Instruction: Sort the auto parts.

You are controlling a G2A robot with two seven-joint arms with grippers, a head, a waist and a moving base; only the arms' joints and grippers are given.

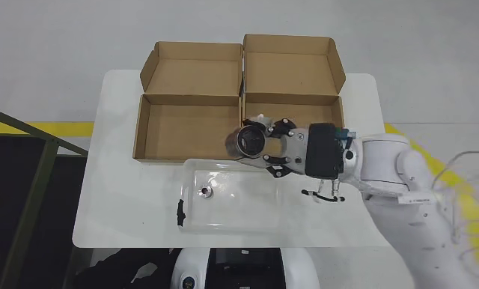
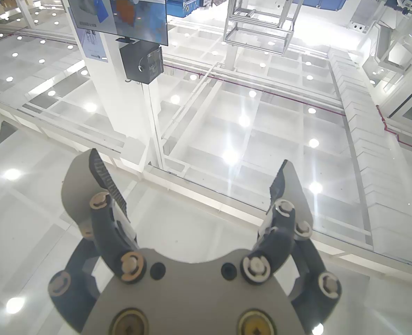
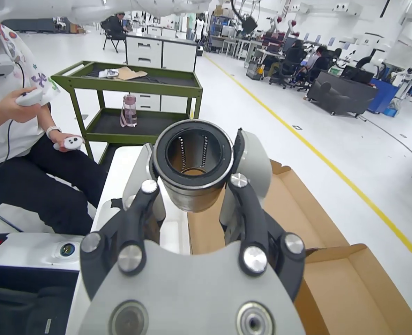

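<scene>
Your right pincer [image 3: 193,163] is clamped on the barrel of a steel linear bearing [image 3: 193,176], with the bore pointing upward and tilted back toward the wrist. The bearing hangs over the left box's [image 1: 176,132] front corner, just beside the wall it shares with the right box [image 1: 299,113]. Either drop looks like a short move. Your left pincer [image 2: 192,190] is spread wide, empty, aimed at the ceiling. A small part [image 1: 204,191] lies in the clear tray [image 1: 239,210] on the surface [image 1: 112,184].
</scene>
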